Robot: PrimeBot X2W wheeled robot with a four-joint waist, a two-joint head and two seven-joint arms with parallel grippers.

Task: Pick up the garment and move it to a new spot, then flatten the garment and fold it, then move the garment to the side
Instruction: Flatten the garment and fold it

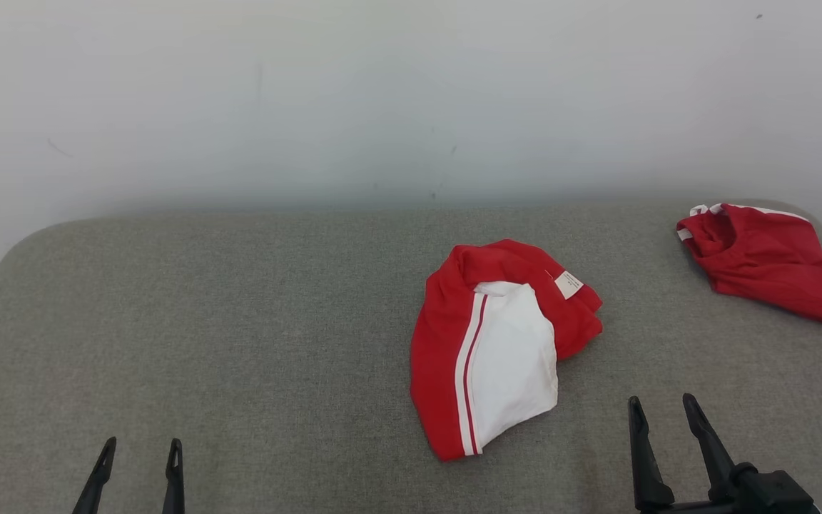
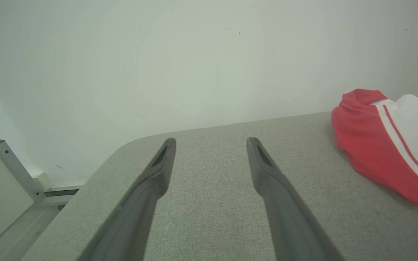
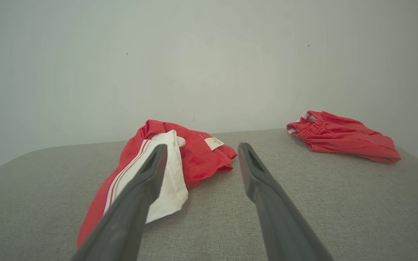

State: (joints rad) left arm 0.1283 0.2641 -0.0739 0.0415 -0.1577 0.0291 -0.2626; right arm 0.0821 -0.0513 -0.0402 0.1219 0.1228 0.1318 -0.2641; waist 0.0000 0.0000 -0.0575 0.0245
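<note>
Spreading across the head view, a grey padded surface (image 1: 240,321) is carrying a crumpled red-and-white garment (image 1: 447,357) right of its middle. A second red garment (image 1: 760,260) is lying well apart, at the far right corner. The right gripper (image 1: 661,400) is hovering near the crumpled one, fingers apart and empty. The left gripper (image 1: 143,444) is hanging well to its left, likewise spread. A white label (image 1: 569,284) is showing on the red fold.

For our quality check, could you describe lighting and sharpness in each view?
Head view: soft, even light, no glare, faint shadow beside the striped garment. Left wrist view: the left tool looms large, softer near the lens. Right wrist view: the red garment is sharp; the right tool blurs lower down.
</note>
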